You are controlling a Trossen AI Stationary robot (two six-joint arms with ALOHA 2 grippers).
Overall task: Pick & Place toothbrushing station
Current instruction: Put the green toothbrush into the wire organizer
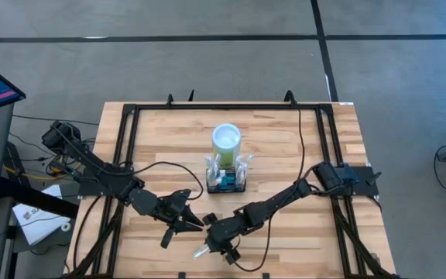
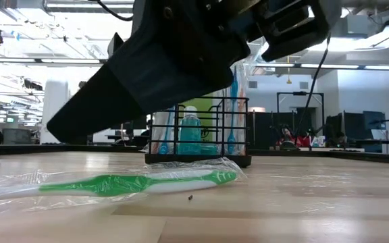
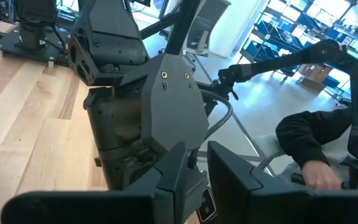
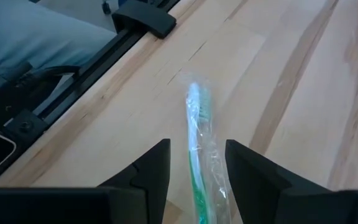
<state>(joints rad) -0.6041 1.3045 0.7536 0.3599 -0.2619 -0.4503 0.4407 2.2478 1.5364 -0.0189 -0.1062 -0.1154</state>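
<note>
The right gripper (image 4: 196, 171) stood open, its two fingers either side of one green wrapped toothbrush (image 4: 197, 146) lying on the table (image 1: 331, 232), not gripping it. Just beside it, the left gripper (image 1: 186, 221) was slightly open and held nothing. Beyond both stood one toothbrushing station (image 1: 228, 180) and one green cup (image 1: 226, 140) behind it.

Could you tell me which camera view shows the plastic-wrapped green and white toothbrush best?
The low view: the plastic-wrapped green and white toothbrush lies side-on along the wooden table. The right wrist view shows part of it between the right gripper fingers; the high view only its tip; the left wrist view nothing.
</note>
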